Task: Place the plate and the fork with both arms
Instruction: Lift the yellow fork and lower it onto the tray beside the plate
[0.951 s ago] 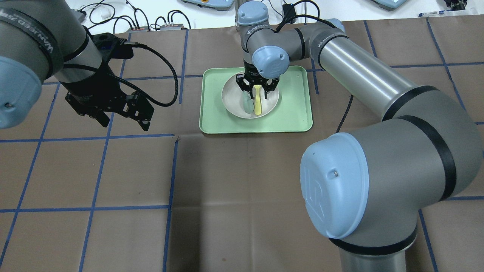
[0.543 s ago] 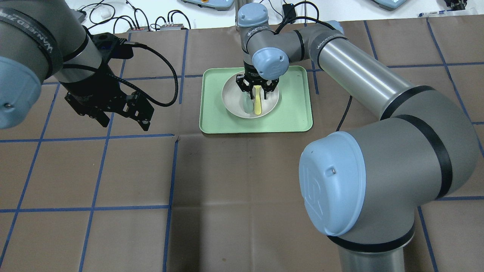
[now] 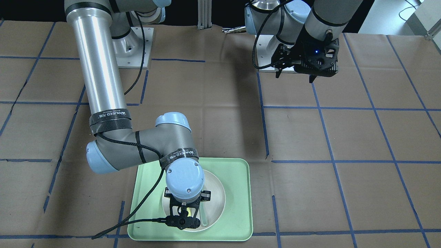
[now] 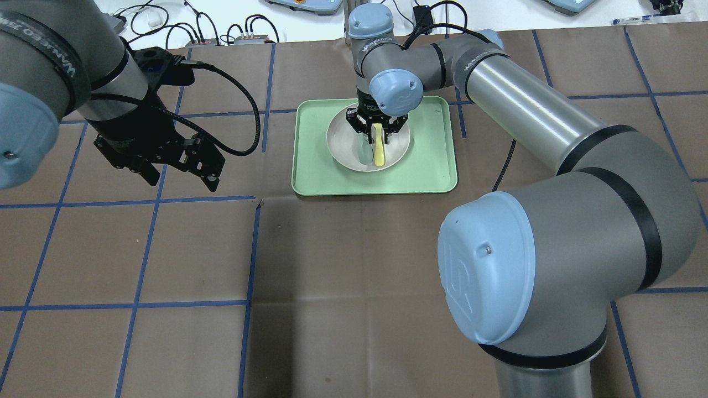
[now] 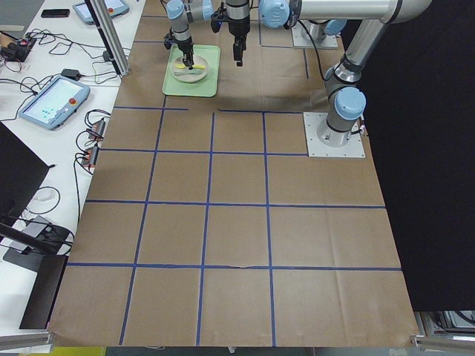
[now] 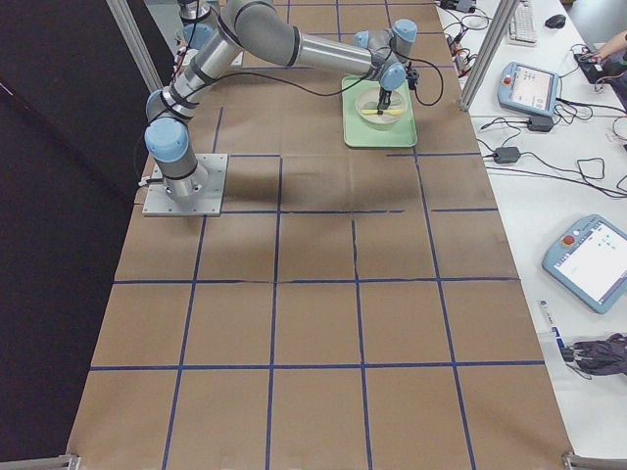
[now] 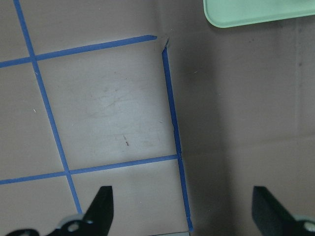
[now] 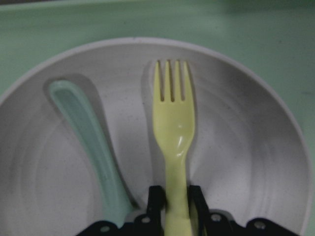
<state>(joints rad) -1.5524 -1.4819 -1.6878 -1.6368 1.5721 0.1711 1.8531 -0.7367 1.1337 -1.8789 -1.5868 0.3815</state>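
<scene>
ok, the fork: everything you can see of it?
Slim pale-yellow fork, glossy plastic by the look, with four short tines and a narrow handle. It lies lengthwise over the plate, tines pointing away from the right gripper, whose fingers are closed on the handle. The grey-green spoon sits beside it, apart. I can't tell whether the fork rests on the plate or is just lifted.

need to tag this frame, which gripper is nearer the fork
Right. The right gripper is shut on the fork handle, over the plate. The left gripper hangs open above the table, well off the green tray.
</scene>
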